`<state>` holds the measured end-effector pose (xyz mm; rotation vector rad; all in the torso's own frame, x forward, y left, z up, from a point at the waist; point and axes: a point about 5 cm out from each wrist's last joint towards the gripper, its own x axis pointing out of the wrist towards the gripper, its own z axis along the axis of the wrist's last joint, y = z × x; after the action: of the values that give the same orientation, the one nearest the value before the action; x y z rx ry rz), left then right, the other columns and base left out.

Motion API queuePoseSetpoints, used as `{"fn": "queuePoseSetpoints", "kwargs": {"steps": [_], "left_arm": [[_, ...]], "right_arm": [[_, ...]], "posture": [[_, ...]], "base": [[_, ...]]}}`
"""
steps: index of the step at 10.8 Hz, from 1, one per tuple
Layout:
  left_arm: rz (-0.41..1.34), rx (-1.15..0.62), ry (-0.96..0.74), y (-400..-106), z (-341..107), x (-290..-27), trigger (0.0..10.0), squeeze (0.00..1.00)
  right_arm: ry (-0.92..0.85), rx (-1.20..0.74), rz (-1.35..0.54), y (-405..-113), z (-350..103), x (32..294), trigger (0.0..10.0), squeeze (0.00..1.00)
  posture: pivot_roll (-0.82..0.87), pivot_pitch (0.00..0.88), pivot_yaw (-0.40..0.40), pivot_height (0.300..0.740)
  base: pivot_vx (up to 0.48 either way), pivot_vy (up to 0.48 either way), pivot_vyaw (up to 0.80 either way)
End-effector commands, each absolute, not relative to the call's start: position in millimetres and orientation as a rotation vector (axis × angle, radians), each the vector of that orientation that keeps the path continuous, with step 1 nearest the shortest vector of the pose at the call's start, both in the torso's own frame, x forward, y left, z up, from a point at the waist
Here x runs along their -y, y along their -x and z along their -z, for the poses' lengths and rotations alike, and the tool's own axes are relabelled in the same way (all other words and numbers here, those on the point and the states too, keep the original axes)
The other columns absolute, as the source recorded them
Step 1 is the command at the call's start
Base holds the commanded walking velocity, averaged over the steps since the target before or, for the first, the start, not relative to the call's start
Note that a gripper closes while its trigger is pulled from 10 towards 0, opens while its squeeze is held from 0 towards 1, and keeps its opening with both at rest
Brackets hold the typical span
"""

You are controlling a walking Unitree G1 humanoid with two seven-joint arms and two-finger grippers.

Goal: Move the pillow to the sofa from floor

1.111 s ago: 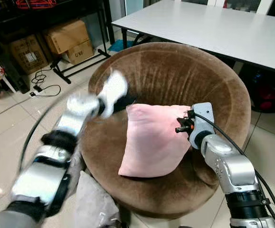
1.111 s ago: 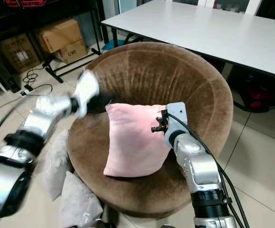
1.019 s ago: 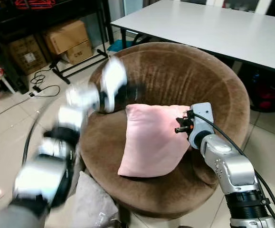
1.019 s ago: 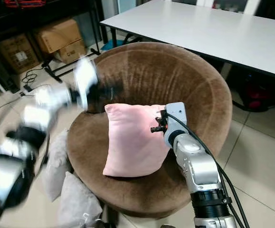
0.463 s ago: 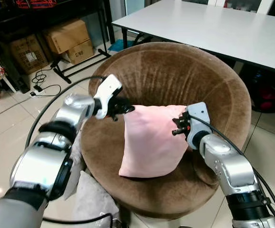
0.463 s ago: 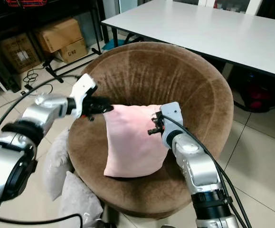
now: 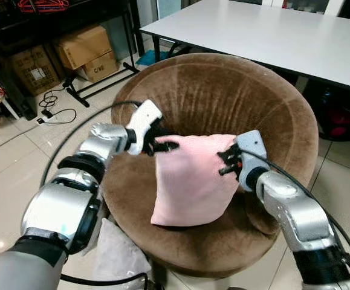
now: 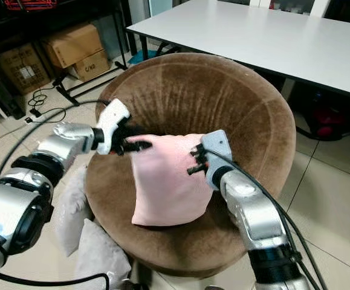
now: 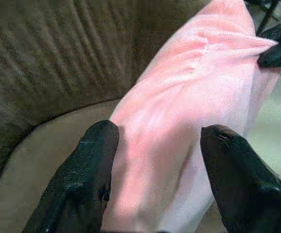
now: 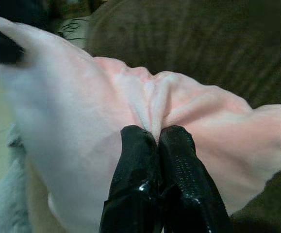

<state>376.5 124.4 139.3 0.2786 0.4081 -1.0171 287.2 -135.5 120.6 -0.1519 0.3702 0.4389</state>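
The pink pillow [image 7: 190,178] stood upright on the round brown sofa [image 7: 271,115]. The right gripper [image 10: 155,141] had its jaws pinched on the pillow's top edge; the left gripper [image 9: 157,145] straddled the opposite corner, jaws spread.

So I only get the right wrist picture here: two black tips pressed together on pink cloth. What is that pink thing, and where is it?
Observer: It is a pink pillow, standing on its edge in a round brown sofa.
Operator: Is the other claw doing anything?
Observer: The left claw is open, its two fingers straddling the pillow's upper left corner.
Operator: Anything lying on the floor?
Observer: A grey cushion lies on the tiles beside the sofa's base.
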Motion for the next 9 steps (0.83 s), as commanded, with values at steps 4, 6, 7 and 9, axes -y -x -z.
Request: {"fn": "queuePoseSetpoints", "kwargs": {"steps": [4, 6, 7, 9], "left_arm": [[1.020, -0.556, -0.438, -365.9, -111.5, -128.4, 10.0, 0.00], [1.073, -0.591, -0.462, -360.6, -105.0, -127.6, 5.5, 0.00], [1.029, -0.571, -0.533, -360.9, -100.5, -128.2, 0.0, 0.00], [1.007, -0.558, -0.547, -362.1, -101.0, -129.1, 0.0, 0.00]], "right_arm": [[0.186, -0.373, -0.577, -271.9, -124.6, 125.1, 10.0, 0.00], [0.192, -0.377, -0.583, -271.6, -125.1, 125.7, 10.0, 0.00], [0.198, -0.381, -0.586, -272.8, -125.3, 126.0, 10.0, 0.00], [0.202, -0.386, -0.586, -272.6, -125.1, 126.3, 10.0, 0.00]], "posture": [[-0.26, 0.000, 0.138, 0.740], [-0.26, 0.000, 0.132, 0.740], [-0.26, 0.000, 0.130, 0.740], [-0.26, 0.000, 0.129, 0.740]], "base": [[0.000, 0.000, 0.00], [0.000, 0.000, 0.00], [0.000, 0.000, 0.00], [0.000, 0.000, 0.00]]}}
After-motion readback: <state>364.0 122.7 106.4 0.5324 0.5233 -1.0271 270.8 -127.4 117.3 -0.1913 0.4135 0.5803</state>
